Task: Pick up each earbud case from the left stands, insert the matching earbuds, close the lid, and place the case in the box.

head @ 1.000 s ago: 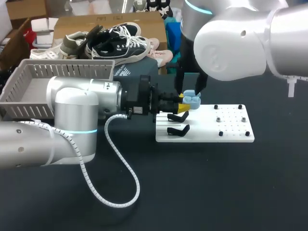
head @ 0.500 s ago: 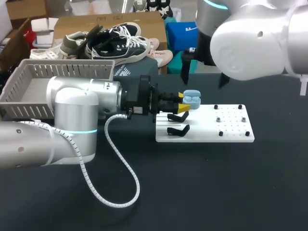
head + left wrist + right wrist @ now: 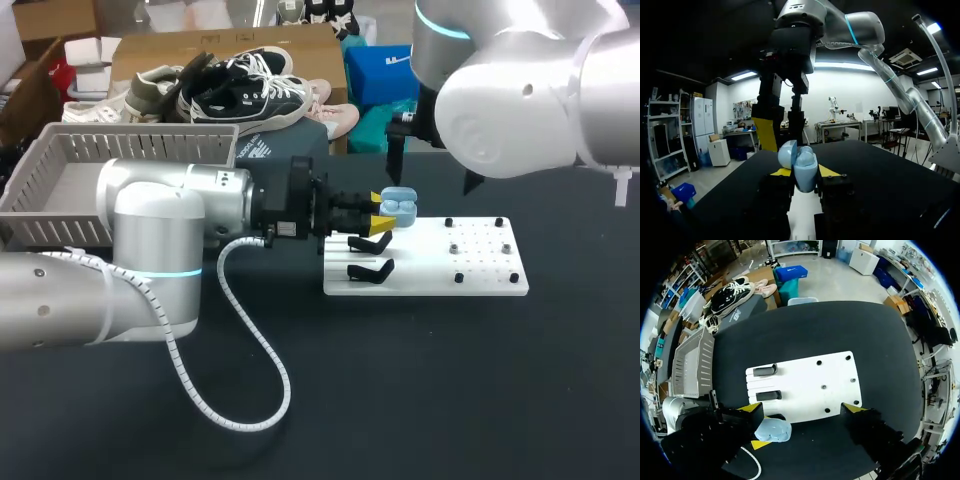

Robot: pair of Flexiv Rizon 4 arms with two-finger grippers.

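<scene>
A light blue earbud case [image 3: 398,205] with its lid up hangs just above the back left corner of the white plate [image 3: 470,265]. My left gripper [image 3: 383,212] is shut on the case from both sides. In the left wrist view the case [image 3: 799,167] stands between the yellow tips. My right gripper [image 3: 430,170] hangs open above and behind the case, touching nothing. In the right wrist view its wide-spread tips [image 3: 802,410] frame the plate [image 3: 810,385], with the case [image 3: 772,431] below them. Two black stands [image 3: 370,243] [image 3: 368,269] on the plate hold nothing.
A grey slatted basket [image 3: 60,165] stands at the back left of the table, behind my left arm. The plate's right half carries small black pegs [image 3: 497,221]. A white cable [image 3: 240,400] loops over the dark tabletop in front.
My right gripper has moved away from the case, shifted right and back, and opened wide. The left gripper and the case have stayed put.
</scene>
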